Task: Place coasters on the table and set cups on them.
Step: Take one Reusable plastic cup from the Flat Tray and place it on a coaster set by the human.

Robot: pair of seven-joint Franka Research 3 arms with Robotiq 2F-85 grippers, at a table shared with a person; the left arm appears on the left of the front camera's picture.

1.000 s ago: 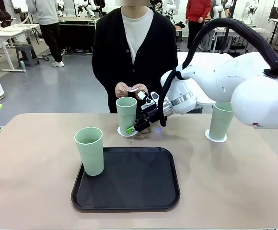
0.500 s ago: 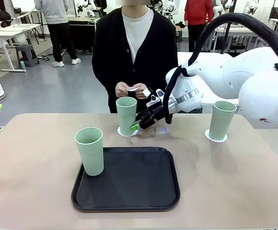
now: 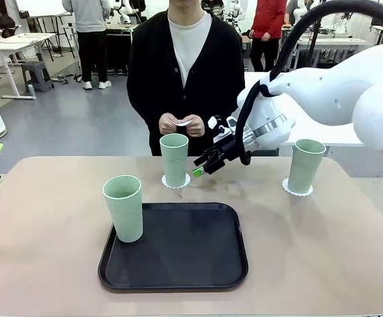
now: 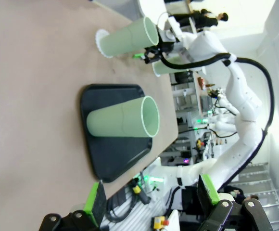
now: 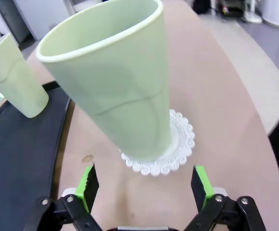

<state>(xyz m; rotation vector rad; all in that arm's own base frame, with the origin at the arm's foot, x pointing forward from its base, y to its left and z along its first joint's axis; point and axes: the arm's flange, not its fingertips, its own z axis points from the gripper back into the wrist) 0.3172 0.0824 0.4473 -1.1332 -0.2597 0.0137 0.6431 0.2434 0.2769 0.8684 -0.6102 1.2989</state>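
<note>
A mint-green cup (image 3: 174,160) stands upright on a white coaster (image 3: 175,182) at the table's (image 3: 46,231) far middle. My right gripper (image 3: 200,169) hovers open just to its right, apart from it. In the right wrist view that cup (image 5: 120,82) and its coaster (image 5: 161,154) sit ahead of the open right gripper (image 5: 146,185). A second cup (image 3: 306,165) stands on a coaster (image 3: 297,189) at the far right. A third cup (image 3: 123,208) stands on the tray's left edge. My left gripper (image 4: 151,197) is open and holds nothing. The person's hands hold a white coaster (image 3: 183,122).
A black rounded tray (image 3: 178,247) lies at the table's near middle. The person stands at the far edge behind the middle cup. In the left wrist view the tray (image 4: 115,154) and its cup (image 4: 122,122) lie ahead, and bare tabletop spreads to the left.
My right gripper has drawn back from the middle cup, rising and moving right. The cup stays on its coaster. The other cups have not moved.
</note>
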